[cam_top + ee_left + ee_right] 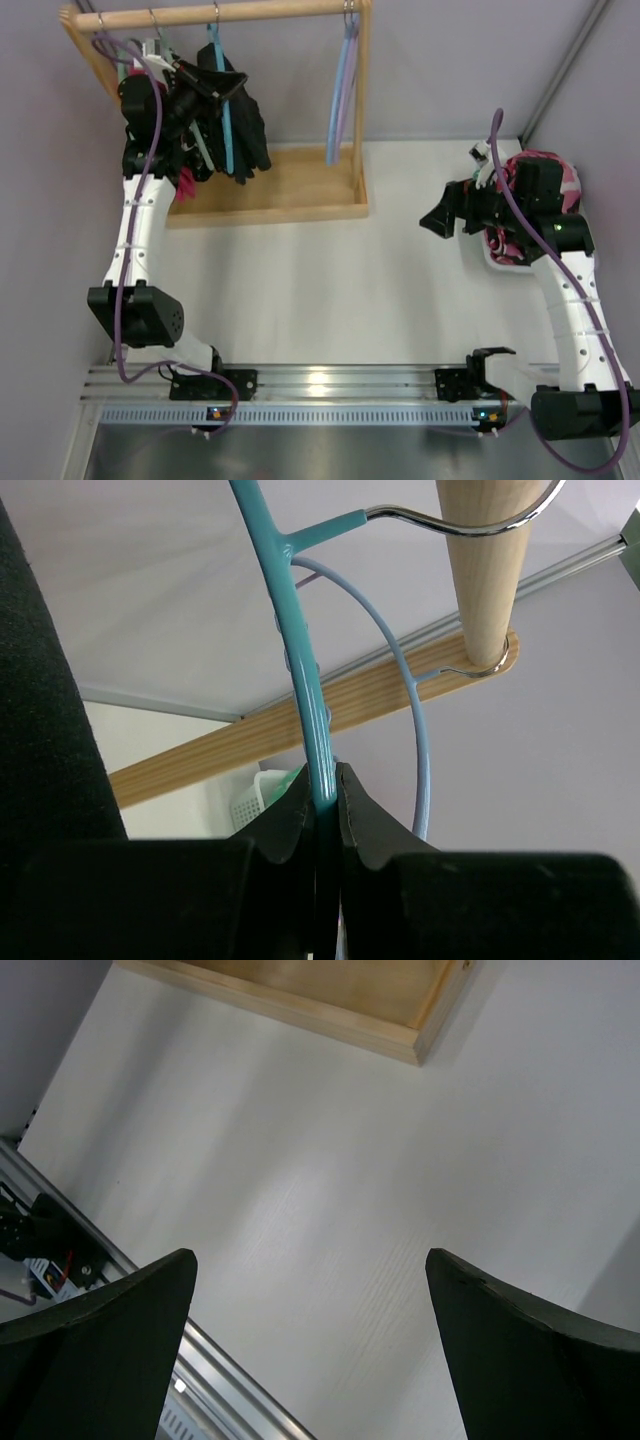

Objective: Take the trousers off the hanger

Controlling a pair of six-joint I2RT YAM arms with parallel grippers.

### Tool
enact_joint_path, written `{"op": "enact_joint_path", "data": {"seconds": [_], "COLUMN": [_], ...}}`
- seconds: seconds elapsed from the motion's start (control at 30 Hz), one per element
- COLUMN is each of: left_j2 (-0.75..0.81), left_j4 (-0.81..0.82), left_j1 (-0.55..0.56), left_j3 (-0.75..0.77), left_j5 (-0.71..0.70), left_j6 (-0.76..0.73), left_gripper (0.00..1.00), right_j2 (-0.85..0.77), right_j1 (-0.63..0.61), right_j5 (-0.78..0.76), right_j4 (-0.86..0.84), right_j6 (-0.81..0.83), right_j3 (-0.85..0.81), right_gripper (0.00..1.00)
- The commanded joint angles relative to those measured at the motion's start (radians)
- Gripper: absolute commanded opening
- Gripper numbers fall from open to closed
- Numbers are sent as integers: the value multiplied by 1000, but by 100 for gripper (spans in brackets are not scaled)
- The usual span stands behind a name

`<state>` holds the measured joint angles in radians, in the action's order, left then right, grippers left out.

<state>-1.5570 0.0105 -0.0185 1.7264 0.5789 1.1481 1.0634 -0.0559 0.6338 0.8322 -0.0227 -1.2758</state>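
**We are clamping the left gripper (325, 780) on the hanger (303, 670), with the right gripper (310, 1256) gaping wide and empty.**

We are pinching the hanger's teal arm between the two left fingers, which are closing tight on it from both sides, a little below where its metal hook is curving over the wooden rail (485, 570). The trousers (246, 130) are hanging from that hanger as a black bunch at the left end of the rack, just beside our left wrist and above the rack's wooden base (290, 190). A pale blue hanger (421, 730) is hanging just behind the teal one. We are holding the right gripper over the bare desk (330, 1160), well apart from the rack, beside a white basket (497, 262) of magenta cloth.
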Motion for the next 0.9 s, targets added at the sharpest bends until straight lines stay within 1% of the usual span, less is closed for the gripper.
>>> {"op": "enact_joint_path", "data": {"seconds": [0.0,0.1,0.17,0.3,0.33,0.43,0.57,0.7,0.87], "left_j2": [-2,-15,-26,-25,-22,8,44,90,184], "left_j4": [112,120,126,190,210,302,388,425,447], "left_j1": [-1,-3,-3,-4,-3,-1,3,8,17], "left_j3": [107,191,243,252,246,210,170,113,-25], "left_j5": [9,10,13,35,38,32,32,30,22], "left_j6": [-34,-54,-10,140,194,266,302,322,326], "left_gripper": [0,0,0,0,0,0,0,0,0], "right_j2": [-25,-45,-31,-10,-10,-28,-48,-45,-36], "right_j1": [11,13,11,13,11,11,11,11,11], "right_j5": [35,56,66,79,83,105,115,119,129], "right_j4": [-86,-126,-133,-139,-143,-188,-266,-297,-318], "right_j6": [-6,-23,-26,-37,-43,-69,-98,-112,-121], "right_j3": [-2,6,-8,-23,-23,-14,-2,-14,-28], "right_gripper": [99,99,99,99,99,99,99,99,99]}}
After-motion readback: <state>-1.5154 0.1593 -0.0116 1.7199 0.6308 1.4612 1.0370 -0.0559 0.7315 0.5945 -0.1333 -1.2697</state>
